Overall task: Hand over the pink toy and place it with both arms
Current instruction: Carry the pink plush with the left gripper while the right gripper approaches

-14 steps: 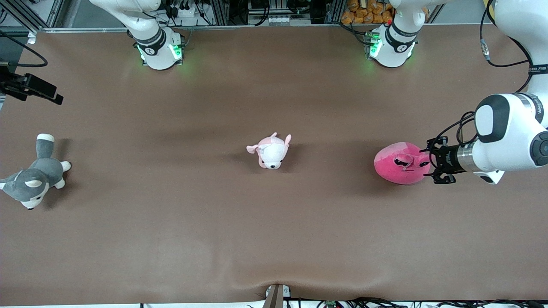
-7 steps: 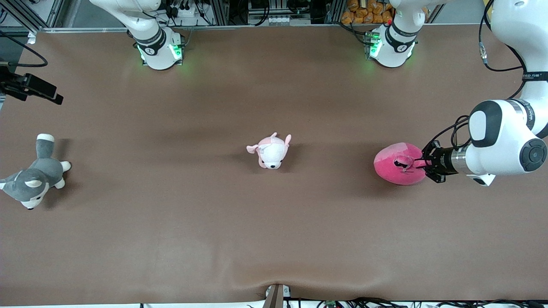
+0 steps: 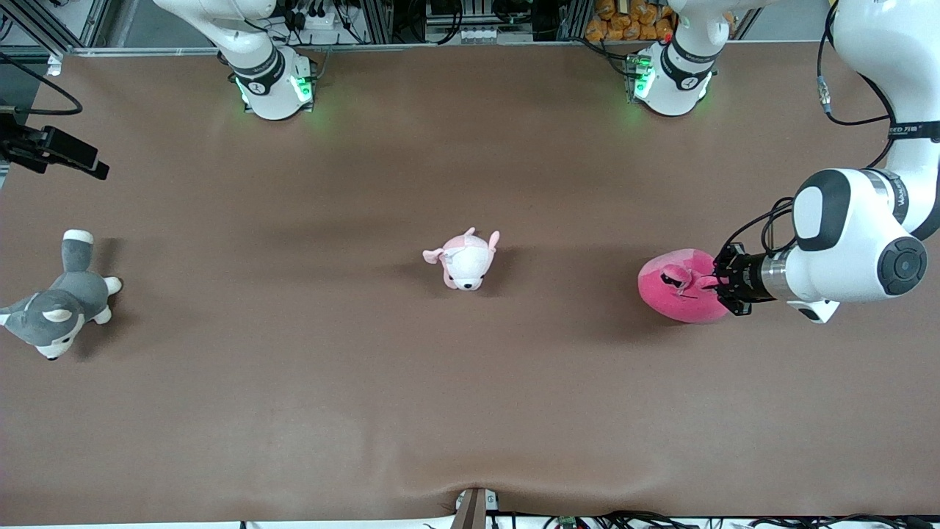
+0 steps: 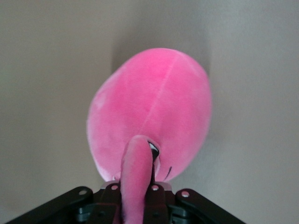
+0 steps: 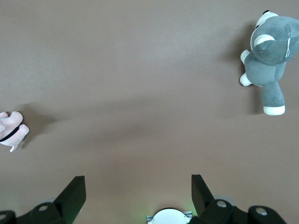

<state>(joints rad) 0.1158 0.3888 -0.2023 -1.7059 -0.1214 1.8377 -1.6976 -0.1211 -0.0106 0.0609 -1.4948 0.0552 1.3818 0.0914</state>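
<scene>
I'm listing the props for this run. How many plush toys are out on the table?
3: the pink toy pinched by the left gripper at that arm's end, the pale pink-and-white plush mid-table, and the grey husky at the right arm's end.

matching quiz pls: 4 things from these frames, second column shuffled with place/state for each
Things:
1. pink toy
2. grey husky plush
3. pale pink-and-white plush
4. right tool

Place/state:
A. open, up over bare table
B. mid-table, untouched
C. at the right arm's end of the table
D. pinched by the left tool, at the left arm's end

Pairs: 1-D, 2-C, 3-B, 4-A
</scene>
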